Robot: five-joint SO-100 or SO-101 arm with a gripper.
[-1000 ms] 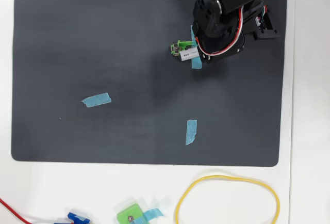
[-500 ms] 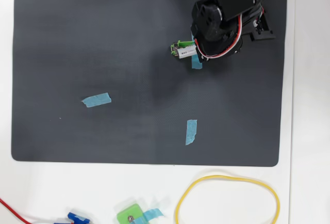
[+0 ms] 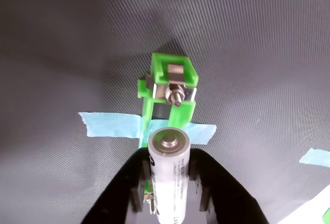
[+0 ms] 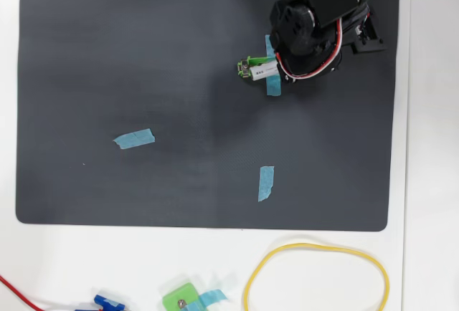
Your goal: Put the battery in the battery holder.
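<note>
Since before, battery (image 3: 169, 177) barely shifted.

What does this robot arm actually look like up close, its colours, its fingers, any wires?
In the overhead view the arm is glossy black plastic built from chunky rounded blocks. A bundle of red, white and black cables loops around its lower section. In the wrist view the gripper has two matte black fingers, broad at the base and narrowing toward the tips. No markings are readable.
</note>
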